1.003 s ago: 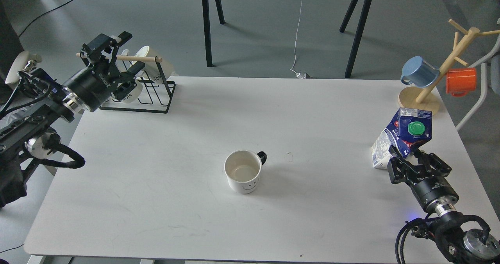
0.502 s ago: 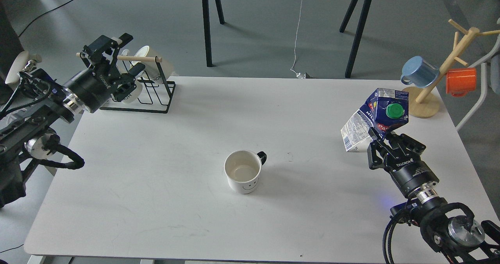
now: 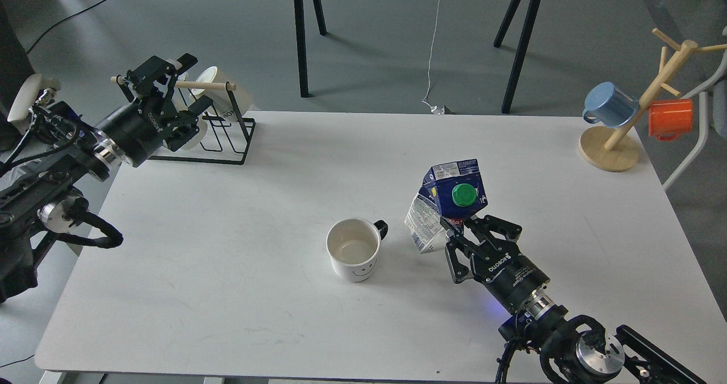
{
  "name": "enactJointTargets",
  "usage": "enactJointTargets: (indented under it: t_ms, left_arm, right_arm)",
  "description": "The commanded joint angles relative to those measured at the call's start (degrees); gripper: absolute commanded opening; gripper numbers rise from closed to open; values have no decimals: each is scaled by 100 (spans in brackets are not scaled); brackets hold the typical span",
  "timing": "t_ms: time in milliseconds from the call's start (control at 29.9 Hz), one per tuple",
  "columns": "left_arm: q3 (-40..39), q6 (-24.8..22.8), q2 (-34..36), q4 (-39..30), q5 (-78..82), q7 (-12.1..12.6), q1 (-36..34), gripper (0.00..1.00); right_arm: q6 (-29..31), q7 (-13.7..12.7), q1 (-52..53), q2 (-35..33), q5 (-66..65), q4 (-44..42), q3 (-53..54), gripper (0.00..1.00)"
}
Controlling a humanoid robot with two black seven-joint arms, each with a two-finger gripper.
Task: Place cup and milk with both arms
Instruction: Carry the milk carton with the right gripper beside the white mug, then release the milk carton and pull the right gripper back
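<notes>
at table centre: milk carton carried in beside cup, second arm parked at rack

item 1, white cup (image 3: 353,249): set upright near the middle of the white table (image 3: 227,270), handle turned to 1 o'clock, apparently empty, judged to be in its final spot. item 2, milk carton (image 3: 447,202): blue, green cap facing the camera, tilted and seemingly lifted clear of the tabletop, just beside the cup at its 3 o'clock; the tilt is judged to come from a low side grasp. item 3, right gripper (image 3: 454,232): clenched around the lower part of the carton, entered from 5 o'clock, so the carton can be set down next to the cup. item 4, left gripper (image 3: 162,91): spread apart, nothing held, kept at 10 o'clock beside the black wire rack (image 3: 224,140), well apart from the cup. item 5, wooden mug tree (image 3: 642,105): at 2 o'clock, one blue and one orange mug hung, not involved.
</notes>
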Motion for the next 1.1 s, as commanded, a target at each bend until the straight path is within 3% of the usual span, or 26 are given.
enactJointTargets:
  t_ms: [0,502,602,736,1070]
  left_arm:
    - [-3,0,25,0,0,0,-4,91]
    - [-3,0,43,0,0,0,67,91]
    - [-3,0,34,0,0,0,75,91]
    - [-3,0,25,0,0,0,75,91]
    - [-3,0,51,0,8,0,75,91]
  right_arm:
    - [0,9,-9,129,-20,-50,-149,28]
    - [0,9,-18,314,-267,-393,-246,35]
    - [0,9,-18,314,-275,-393,-263,52]
    - [0,9,-18,314,-275,-349,-263,95]
    - [0,0,-246,252,-266,2,-237,97]
